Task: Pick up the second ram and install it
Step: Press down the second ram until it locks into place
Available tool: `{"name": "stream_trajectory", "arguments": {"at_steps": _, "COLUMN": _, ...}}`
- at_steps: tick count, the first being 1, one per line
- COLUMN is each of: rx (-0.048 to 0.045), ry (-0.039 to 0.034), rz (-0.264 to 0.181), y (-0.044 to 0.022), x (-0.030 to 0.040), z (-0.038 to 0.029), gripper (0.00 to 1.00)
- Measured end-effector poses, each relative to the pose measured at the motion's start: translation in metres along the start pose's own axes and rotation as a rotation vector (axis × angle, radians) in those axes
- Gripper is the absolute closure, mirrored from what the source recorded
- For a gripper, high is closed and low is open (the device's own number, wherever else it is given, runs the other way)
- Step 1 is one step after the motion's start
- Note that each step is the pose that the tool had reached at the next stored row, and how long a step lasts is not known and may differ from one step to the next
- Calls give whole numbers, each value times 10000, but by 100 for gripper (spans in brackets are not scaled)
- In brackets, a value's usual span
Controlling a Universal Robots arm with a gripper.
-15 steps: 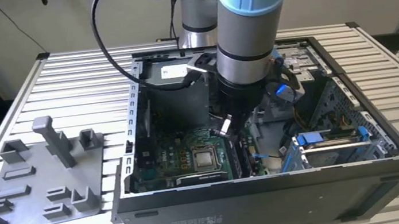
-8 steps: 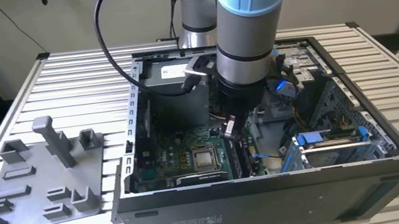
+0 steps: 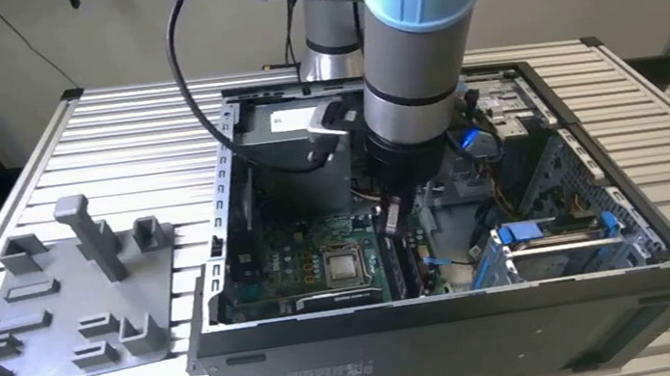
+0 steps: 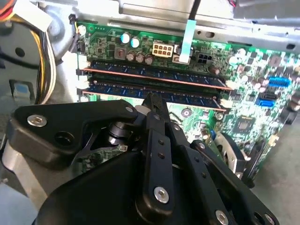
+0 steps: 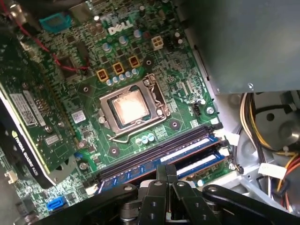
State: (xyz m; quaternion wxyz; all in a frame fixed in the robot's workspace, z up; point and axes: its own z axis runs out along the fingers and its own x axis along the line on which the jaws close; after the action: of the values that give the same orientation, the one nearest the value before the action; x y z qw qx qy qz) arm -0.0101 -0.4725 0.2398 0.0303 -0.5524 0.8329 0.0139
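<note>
In the exterior view, the grey tray (image 3: 66, 306) lies on the counter (image 3: 131, 117). Inside the case (image 3: 457, 327), the end effector (image 3: 392, 217), fingers together, presses the second ram (image 4: 154, 90) into its slot; seating needs firm, straight downward pressure.

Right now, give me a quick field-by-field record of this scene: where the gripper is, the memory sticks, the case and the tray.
gripper: down inside the open computer case, tip at the memory slots, closed
second ram: blue stick lying along the slot nearest the gripper tip; whether it is fully seated cannot be told
other ram: stick in the next slot, parallel, beside it
processor socket: open, bare chip visible, beside the slots
tray: grey plastic tray on the slatted table, at the exterior view's left of the case
</note>
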Motion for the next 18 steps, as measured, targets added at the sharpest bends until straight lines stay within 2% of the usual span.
{"name": "stream_trajectory", "arguments": {"at_steps": 7, "rx": -76, "ry": 1, "rz": -1239, "y": 0, "x": 0, "z": 10, "gripper": 89}}
{"name": "stream_trajectory", "arguments": {"at_steps": 14, "rx": -102, "ry": 33, "rz": -1841, "y": -3, "x": 12, "z": 11, "gripper": 89}}
{"name": "stream_trajectory", "arguments": {"at_steps": 18, "rx": -142, "ry": 26, "rz": -2485, "y": -3, "x": 13, "z": 15, "gripper": 89}}
